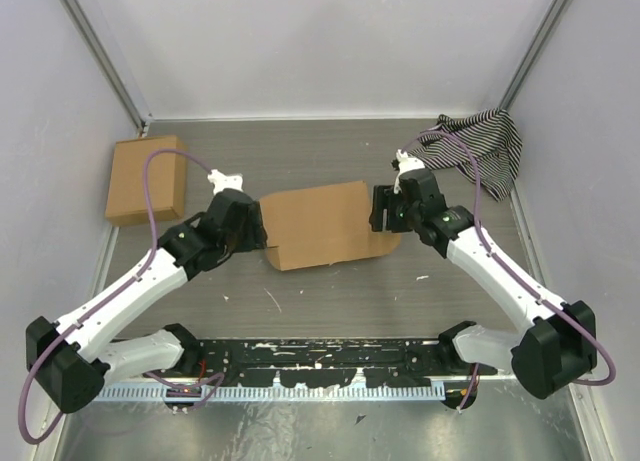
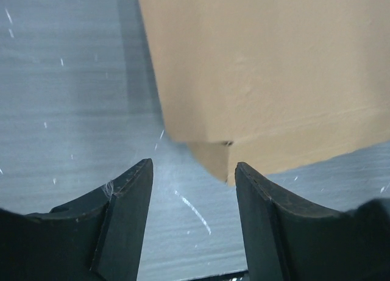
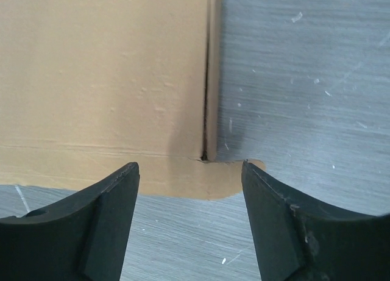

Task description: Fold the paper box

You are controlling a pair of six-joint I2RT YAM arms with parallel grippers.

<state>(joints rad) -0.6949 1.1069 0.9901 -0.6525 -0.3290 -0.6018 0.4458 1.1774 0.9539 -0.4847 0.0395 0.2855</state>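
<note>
Right, start at the near edge: you see a black rail (image 1: 320, 356) smeared with white marks running across the grey table (image 1: 330, 301), with the 2 arm bases at its ends. From there the left arm (image 1: 120, 301) reaches far and to the right, and the right arm (image 1: 500, 276) reaches far and to the left. Each trails a purple cable (image 1: 150, 196).

Midway across the table lies the paper box (image 1: 325, 224), plain brown, low and flat, with its long sides running left to right. A rounded tab pokes out at its near right corner, and its near left corner is cut back in a notch. You have 1 gripper at each short end.

The left gripper (image 1: 257, 231) sits just beside the box's left edge. In its wrist view the fingers (image 2: 131, 214) are spread with nothing clamped between them, and a corner of the box shows just ahead, close to 1 fingertip.

The right gripper (image 1: 381, 213) is at the box's right edge. Its fingers (image 3: 116, 223) are spread too and grip nothing. The rounded tab and a dark slit along the box's side lie just beyond the tips. You cannot tell whether any fingertip touches the cardboard.

Farther back on the left, well apart from the paper box, a ready-formed cardboard box (image 1: 147, 178) rests close to the left wall (image 1: 50, 131). In the far right corner a black-and-white striped cloth (image 1: 480, 146) lies bunched.
</note>
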